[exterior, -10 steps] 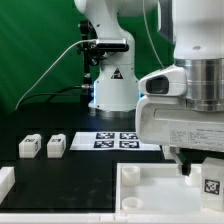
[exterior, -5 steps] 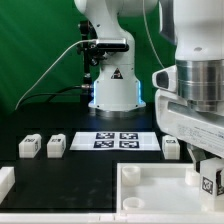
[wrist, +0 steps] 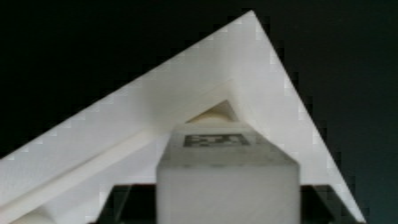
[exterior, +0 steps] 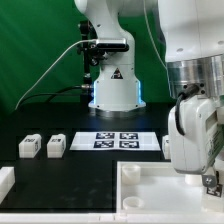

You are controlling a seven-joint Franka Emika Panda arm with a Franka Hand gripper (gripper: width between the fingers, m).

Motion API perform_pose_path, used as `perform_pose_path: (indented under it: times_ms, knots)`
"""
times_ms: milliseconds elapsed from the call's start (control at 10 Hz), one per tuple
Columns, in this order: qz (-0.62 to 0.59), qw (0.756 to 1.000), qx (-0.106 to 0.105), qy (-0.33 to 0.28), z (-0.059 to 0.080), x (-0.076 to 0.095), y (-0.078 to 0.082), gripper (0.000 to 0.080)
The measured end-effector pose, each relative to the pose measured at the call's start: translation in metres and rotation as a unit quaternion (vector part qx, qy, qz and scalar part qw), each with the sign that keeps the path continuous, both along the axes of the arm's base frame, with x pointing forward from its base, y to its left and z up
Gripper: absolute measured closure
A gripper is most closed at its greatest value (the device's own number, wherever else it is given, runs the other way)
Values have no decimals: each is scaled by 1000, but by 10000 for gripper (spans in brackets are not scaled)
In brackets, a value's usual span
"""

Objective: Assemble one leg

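Leg (wrist: 224,178) | clenched in end effector (wrist: 224,205) | over panel (exterior: 150,188) corner

Marker board (exterior: 118,140) flat on black table (exterior: 60,175), large white panel (exterior: 150,195) nearer camera

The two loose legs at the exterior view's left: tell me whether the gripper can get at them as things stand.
Probably not at once: the gripper already holds a leg over the panel. The two legs lie uncovered, nothing on top.
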State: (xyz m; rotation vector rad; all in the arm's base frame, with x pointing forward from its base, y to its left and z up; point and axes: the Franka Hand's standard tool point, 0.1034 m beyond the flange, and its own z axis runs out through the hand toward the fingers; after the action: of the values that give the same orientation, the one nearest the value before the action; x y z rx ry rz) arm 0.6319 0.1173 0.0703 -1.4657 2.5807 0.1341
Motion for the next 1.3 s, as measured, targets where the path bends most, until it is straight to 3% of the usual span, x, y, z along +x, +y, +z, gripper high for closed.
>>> perform_pose_path:
  times_ms: [200,300,400,500,600,800,1000,1100,1200,1300]
  knots:
    - [1,1000,-5,3,-1,-2,3,506]
    - [26,1000,-8,-1,-2,-2,4,283]
    - [31,999,-9,-1,-2,-2,4,283]
    - [72,997,-14,-10,-2,-2,5,191]
    - [131,991,-20,-24,-1,-4,9,163]
    - [293,955,-34,-31,7,-7,16,152]
    - [480,873,-62,-56,9,-5,12,150]
    - [522,848,-66,-61,8,-5,10,150]
    - [660,743,-88,-72,1,6,-6,150]
    - [697,707,-93,-76,-1,8,-8,150]
